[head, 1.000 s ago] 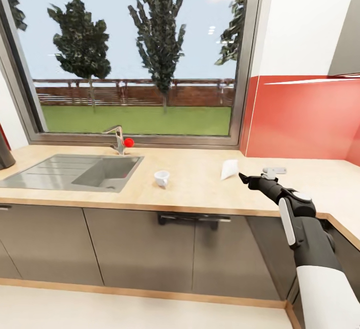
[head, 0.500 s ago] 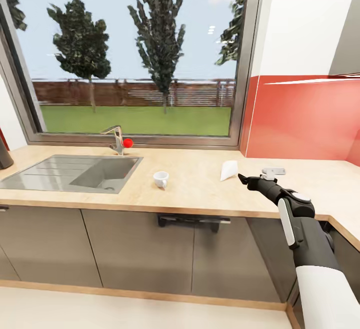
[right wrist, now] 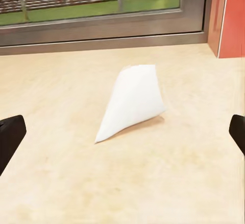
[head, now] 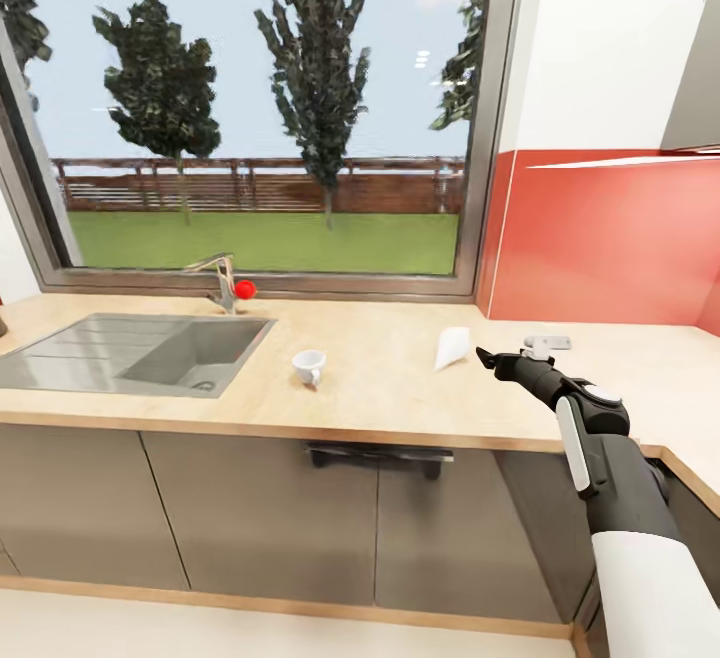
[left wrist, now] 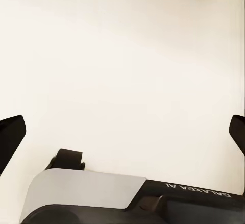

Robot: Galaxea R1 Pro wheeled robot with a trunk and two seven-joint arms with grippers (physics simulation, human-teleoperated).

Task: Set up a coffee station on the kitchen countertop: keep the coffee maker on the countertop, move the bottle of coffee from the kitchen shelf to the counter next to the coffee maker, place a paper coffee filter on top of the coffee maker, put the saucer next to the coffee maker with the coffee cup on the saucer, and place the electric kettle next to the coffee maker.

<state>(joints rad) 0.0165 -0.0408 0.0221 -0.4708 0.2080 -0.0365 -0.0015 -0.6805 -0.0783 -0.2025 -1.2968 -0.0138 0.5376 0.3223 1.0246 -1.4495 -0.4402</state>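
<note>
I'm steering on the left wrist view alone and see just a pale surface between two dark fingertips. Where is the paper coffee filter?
Observer: The paper coffee filter lies on its side on the kitchen countertop, right of the coffee cup.
Operator: Is the other arm near it?
Observer: Yes. The right gripper points at it from just beside, not touching.
Operator: Ready to grasp?
Observer: The right wrist view shows its fingers spread wide, the filter centred ahead of them.

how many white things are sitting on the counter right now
2. The coffee cup stands on the kitchen countertop just right of the sink. The paper coffee filter lies further right, ahead of the open right gripper. Others could be out of frame.
</note>
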